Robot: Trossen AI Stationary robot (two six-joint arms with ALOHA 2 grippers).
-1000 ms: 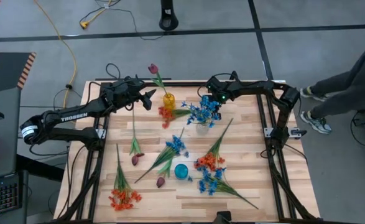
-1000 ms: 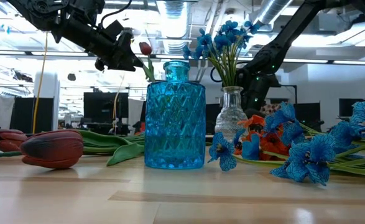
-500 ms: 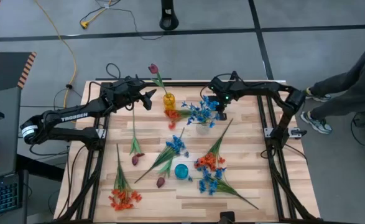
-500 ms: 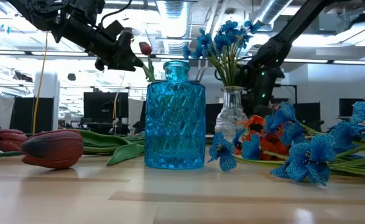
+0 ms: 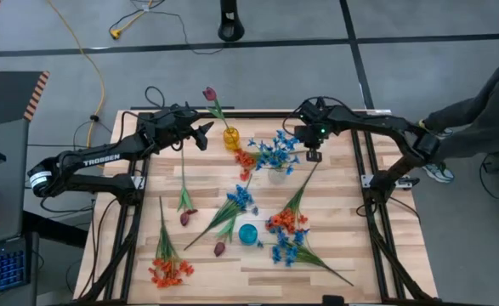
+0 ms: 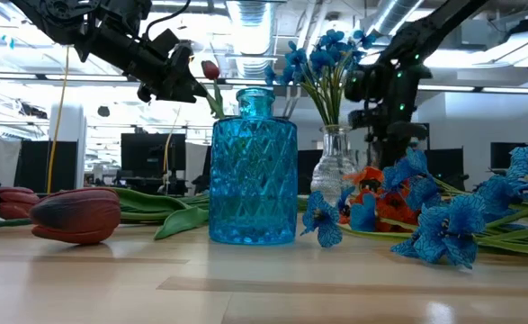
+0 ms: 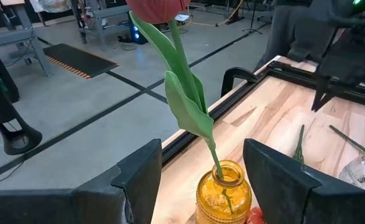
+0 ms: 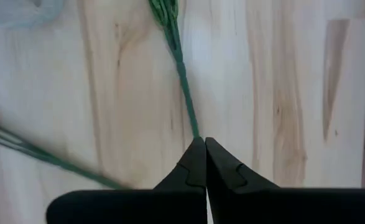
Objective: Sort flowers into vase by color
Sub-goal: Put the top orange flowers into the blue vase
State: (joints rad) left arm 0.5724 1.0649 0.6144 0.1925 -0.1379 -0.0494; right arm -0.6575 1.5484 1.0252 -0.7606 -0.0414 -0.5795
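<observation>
Three vases stand on the worktop (image 5: 343,223): an amber vase (image 5: 231,138), a clear vase (image 5: 276,176) and a blue vase (image 5: 247,233). There are three maroon tulips (image 5: 208,93): one in the amber vase at 12 o'clock, two lying at 9 and 7 o'clock. Three orange sprays (image 5: 171,270) lie at 7, 12 and 4 o'clock. Three blue sprays (image 5: 240,200) show: mid-worktop, 5 o'clock, and in the clear vase.

my high view looks straight down on the blue vase (image 5: 247,233); my low view faces it (image 6: 253,171) level, close up.
</observation>
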